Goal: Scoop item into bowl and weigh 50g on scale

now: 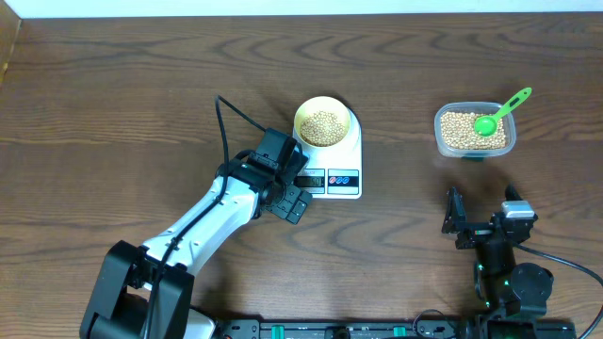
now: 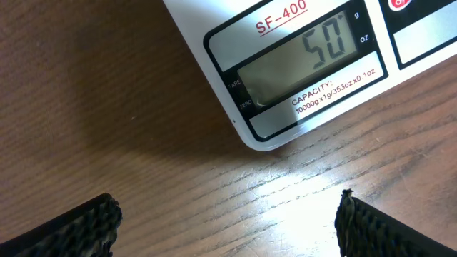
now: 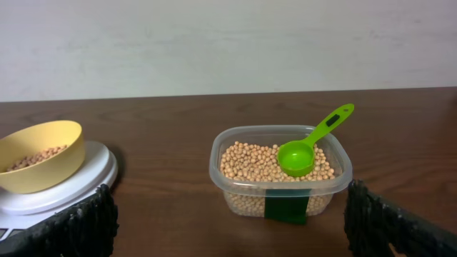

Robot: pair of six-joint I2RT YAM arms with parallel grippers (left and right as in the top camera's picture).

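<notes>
scale reads 50, both grippers empty

the bowl (image 1: 301, 121) sits on the scale (image 1: 351, 158), on its far end, with a layer of beans (image 1: 323, 125) inside. the display (image 2: 307, 61) shows 50 g. more beans fill the clear tub (image 3: 221, 175) to the right, well apart from the scale. a green scoop (image 3: 300, 153) rests on them, its handle leaning over the far right rim. left gripper (image 2: 228, 228): jaws spread wide, nothing between them, low over the table (image 1: 113, 85) at the scale's front left corner. right gripper (image 3: 228, 228): jaws spread wide, empty, facing the tub from the near side.
</notes>
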